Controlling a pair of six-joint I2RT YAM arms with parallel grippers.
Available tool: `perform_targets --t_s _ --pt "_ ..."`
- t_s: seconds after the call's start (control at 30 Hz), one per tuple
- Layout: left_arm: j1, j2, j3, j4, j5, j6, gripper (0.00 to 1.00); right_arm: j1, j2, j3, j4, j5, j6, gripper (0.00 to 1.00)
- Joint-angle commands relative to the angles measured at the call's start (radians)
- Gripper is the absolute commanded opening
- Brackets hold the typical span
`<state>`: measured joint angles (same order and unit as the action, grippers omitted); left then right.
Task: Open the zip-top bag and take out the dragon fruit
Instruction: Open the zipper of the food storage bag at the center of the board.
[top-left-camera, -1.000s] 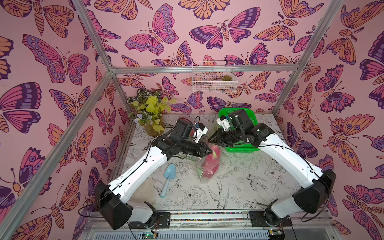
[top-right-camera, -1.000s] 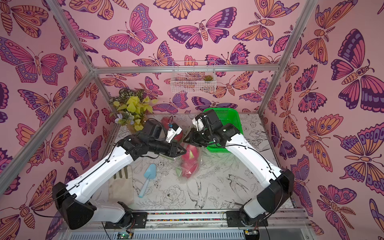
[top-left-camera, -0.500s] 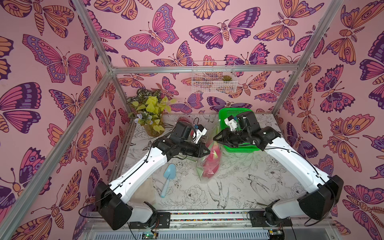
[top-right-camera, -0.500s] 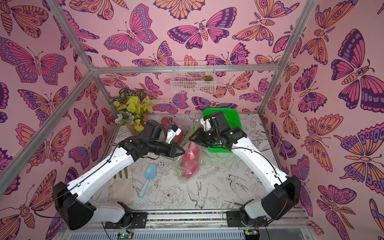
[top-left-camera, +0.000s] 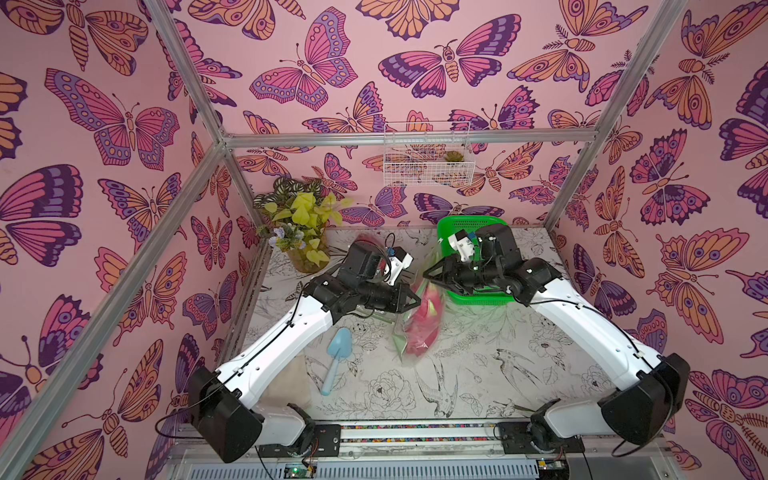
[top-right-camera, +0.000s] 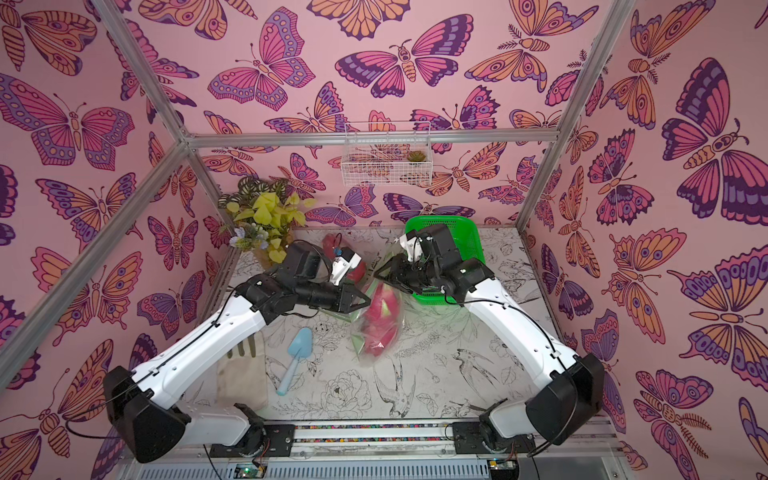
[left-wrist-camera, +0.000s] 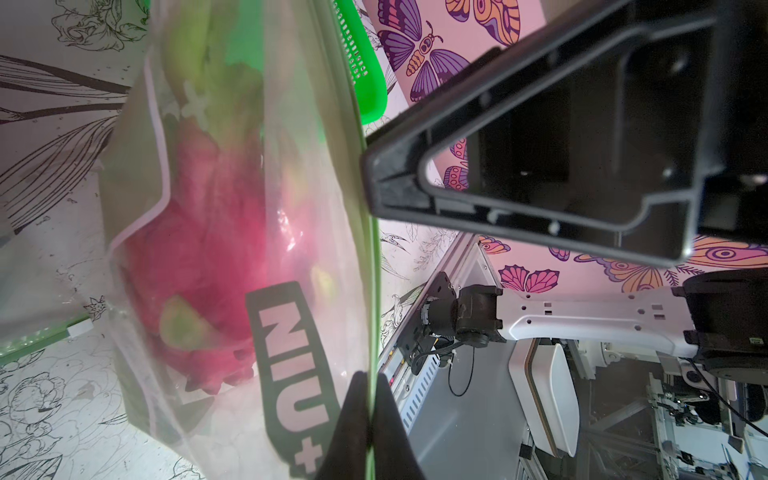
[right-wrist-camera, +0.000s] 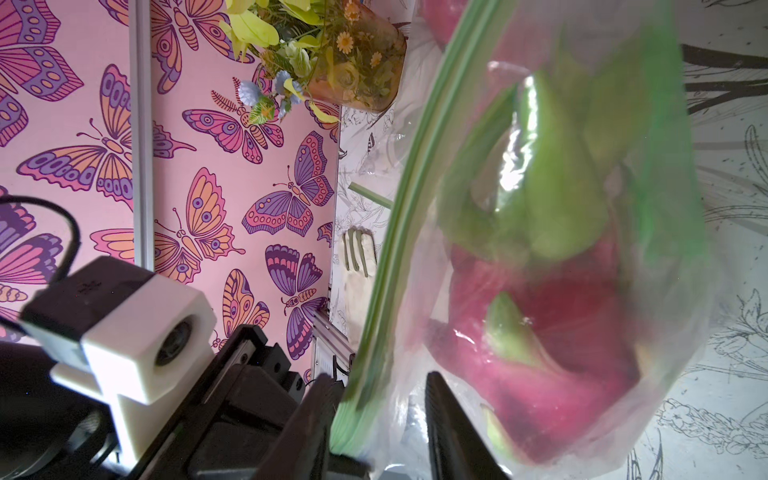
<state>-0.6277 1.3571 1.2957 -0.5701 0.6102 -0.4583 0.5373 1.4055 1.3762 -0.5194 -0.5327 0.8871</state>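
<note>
The table (top-left-camera: 478, 374) carries a green basket (top-left-camera: 459, 226) at 1 o'clock, plant (top-left-camera: 301, 228) at 11, scoop (top-left-camera: 336, 359) at 7. Centre: the bag (top-left-camera: 417, 322) holding dragon fruit (top-left-camera: 426, 320). Left end effector (top-left-camera: 415, 300) is clamped on its zip edge; right end effector (top-left-camera: 428, 275) has widened, straddling the edge.

The only readable print is on the clear zip-top bag (left-wrist-camera: 232, 232): pale block letters "NIU+" on a dark label (left-wrist-camera: 291, 374), seen in the left wrist view just beside the left end effector (left-wrist-camera: 368, 432), whose tips pinch the bag's green zip edge. The label's remainder is cut off
</note>
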Motion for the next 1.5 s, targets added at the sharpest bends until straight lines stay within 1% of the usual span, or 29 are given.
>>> perform_targets --t_s 0.0,0.1,0.27,0.43,0.57,0.67,0.8,1.0,1.1,1.23,1.47 --pt "0.007 -0.026 -0.018 0.018 0.021 -0.005 0.05 -0.002 -0.040 -0.013 0.023 0.007 0.012 0.39" --pt "0.007 -0.031 -0.017 0.019 0.023 -0.005 0.05 -0.002 -0.046 -0.026 0.024 0.025 0.013 0.38" --pt "0.006 -0.042 -0.021 0.023 0.029 -0.005 0.05 -0.003 -0.028 -0.029 0.042 0.014 0.028 0.36" --pt "0.006 -0.055 -0.029 0.024 0.029 -0.006 0.05 -0.003 -0.011 -0.031 0.051 0.018 0.037 0.32" --pt "0.007 -0.059 -0.033 0.026 0.034 -0.003 0.04 -0.003 -0.004 -0.028 0.051 0.020 0.039 0.32" --pt "0.006 -0.060 -0.036 0.027 0.040 0.001 0.04 -0.003 0.000 -0.028 0.058 0.011 0.045 0.32" --pt "0.006 -0.059 -0.038 0.026 0.046 0.007 0.04 -0.004 -0.010 -0.032 0.081 0.000 0.062 0.37" --pt "0.005 -0.055 -0.039 0.028 0.049 0.007 0.03 -0.004 -0.022 -0.031 0.088 0.002 0.066 0.38" --pt "0.005 -0.058 -0.039 0.030 0.050 0.006 0.03 -0.003 -0.012 -0.034 0.083 0.003 0.065 0.36" --pt "0.005 -0.061 -0.041 0.031 0.048 0.007 0.03 -0.003 -0.005 -0.039 0.080 0.007 0.064 0.31" --pt "0.005 -0.062 -0.037 0.033 0.042 0.004 0.02 -0.003 -0.004 -0.031 0.031 0.041 0.043 0.28"
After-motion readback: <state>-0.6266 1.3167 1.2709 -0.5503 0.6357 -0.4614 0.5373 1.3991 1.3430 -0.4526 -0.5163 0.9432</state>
